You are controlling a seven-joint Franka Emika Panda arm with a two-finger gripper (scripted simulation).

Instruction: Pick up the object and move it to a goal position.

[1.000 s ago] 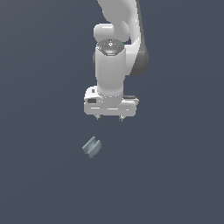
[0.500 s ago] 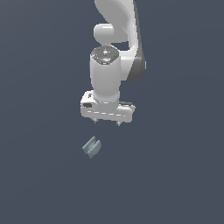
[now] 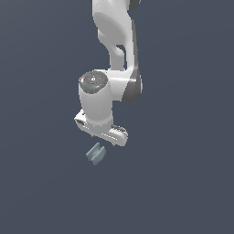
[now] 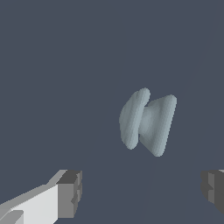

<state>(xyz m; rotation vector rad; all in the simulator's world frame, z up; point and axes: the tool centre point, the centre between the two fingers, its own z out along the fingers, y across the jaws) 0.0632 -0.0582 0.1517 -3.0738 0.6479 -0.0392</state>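
- We see a flat, matte slate-blue ground point(image 3: 41, 192) filling both views, with no texture or seams on it.
- We see the Panda arm point(image 3: 114, 27) as smooth glossy white shells with a dark grey band at the elbow-like joint, coming down from the top of the exterior view and bending toward the exterior view's left.
- Its last link is a fat white cylinder capped by a grey disc point(image 3: 93, 82) with a small teal dot, standing nearly upright above the hand, so the wrist points downward at the ground.
- The gripper point(image 3: 101, 135) is a white, boxy bar set slantwise under that cylinder; in the wrist view its two dark grey, ribbed finger pads point(image 4: 70, 193) stand far apart near opposite edges of the frame, so we read the fingers as wide and holding nothing.
- The object point(image 3: 95, 153) is a small pale grey-blue piece, spool-like in the wrist view point(image 4: 148, 122): two rounded ridges joined by a narrower waist. It lies on the ground just below the gripper, apart from it, and beyond the gap between the pads.
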